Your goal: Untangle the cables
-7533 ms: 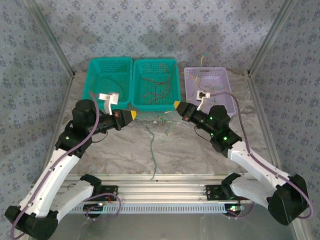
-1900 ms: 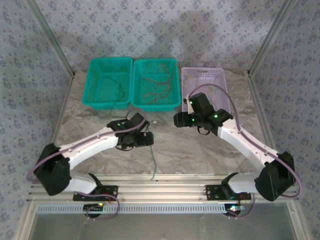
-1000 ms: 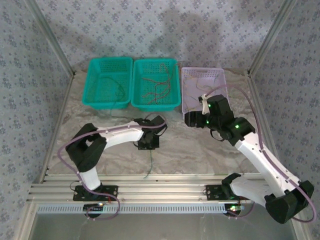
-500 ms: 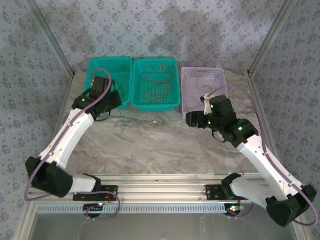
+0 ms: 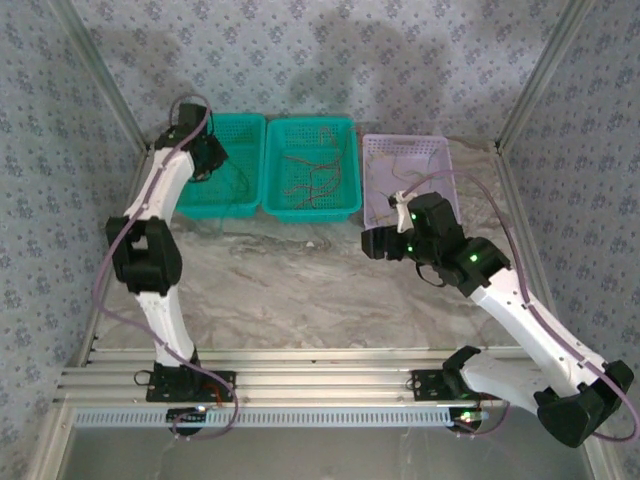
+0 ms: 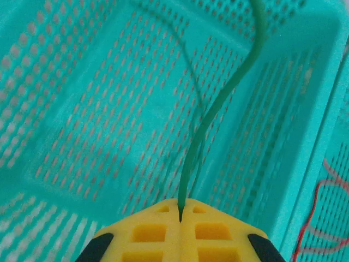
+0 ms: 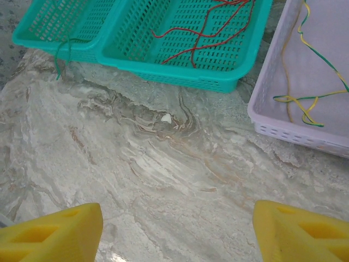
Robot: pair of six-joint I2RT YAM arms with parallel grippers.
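Jaws of the left gripper (image 6: 180, 218) are found closed on a green cable (image 6: 218, 106), pinched at the seam between the yellow pads. This cable is seen running away from the pads, over the inside of the left teal basket (image 5: 240, 120). In the right wrist view, a green strand (image 7: 59, 57) is seen draped over the near rim of that basket, its end close to the tabletop; whether it is the held cable cannot be told. Red and brown cables (image 5: 312, 180) are lying loose in the middle teal basket (image 5: 310, 214). Yellow and green cables (image 7: 305, 101) are lying in the purple basket (image 7: 294, 134).

The two teal baskets are set side by side with their rims touching; the purple basket is placed just beside them on the right. All three are lined up along the far edge of the table (image 7: 163, 180).

Jaws of the right gripper (image 7: 177, 232) are held wide apart with nothing between them, above bare marble just in front of the purple basket. A small white fleck (image 7: 166, 117) is noted near the middle basket's front wall. The marble between the baskets and the arm bases is otherwise open. The left arm is raised close to the left frame post (image 5: 100, 75).
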